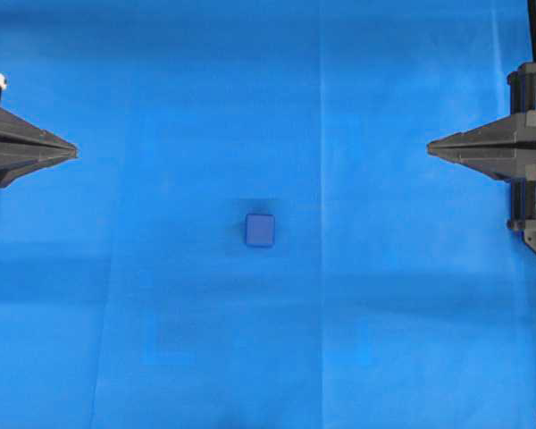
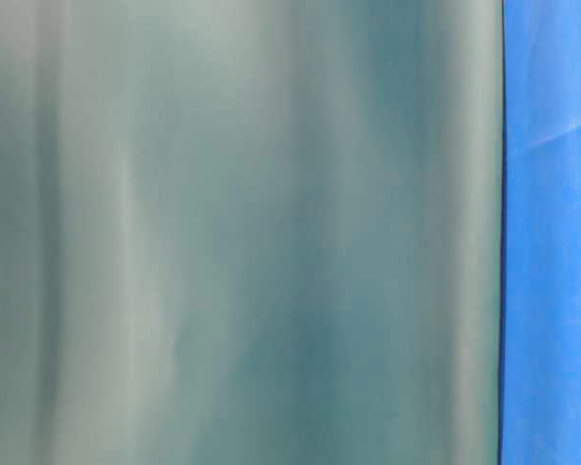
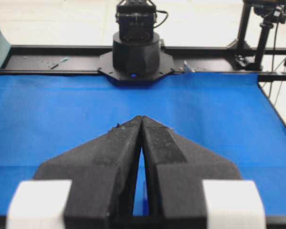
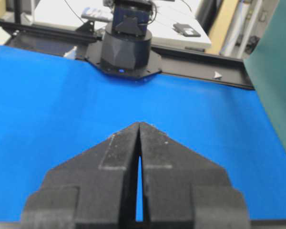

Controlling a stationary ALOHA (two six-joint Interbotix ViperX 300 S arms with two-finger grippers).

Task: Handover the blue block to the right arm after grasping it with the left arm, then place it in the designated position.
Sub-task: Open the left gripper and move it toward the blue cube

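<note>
We see the blue block [image 1: 260,230] alone between both arms' clenched, empty fingers [image 1: 70,148] [image 1: 433,146], apparently untouched.

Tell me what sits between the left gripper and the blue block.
Only bare blue cloth separates left gripper from blue block, per the overhead view.

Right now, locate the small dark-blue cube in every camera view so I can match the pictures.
Overhead exterior: the small dark-blue cube lies just below the centre, alone on the bright blue cloth, apart from both grippers.
Table-level exterior: not in it; a grey-green sheet fills most of the picture.
Left wrist: not visible; the shut left gripper fills the foreground.
Right wrist: not visible, beyond the shut right gripper.
Shared landmark: the blue cloth shows in all four views.
</note>
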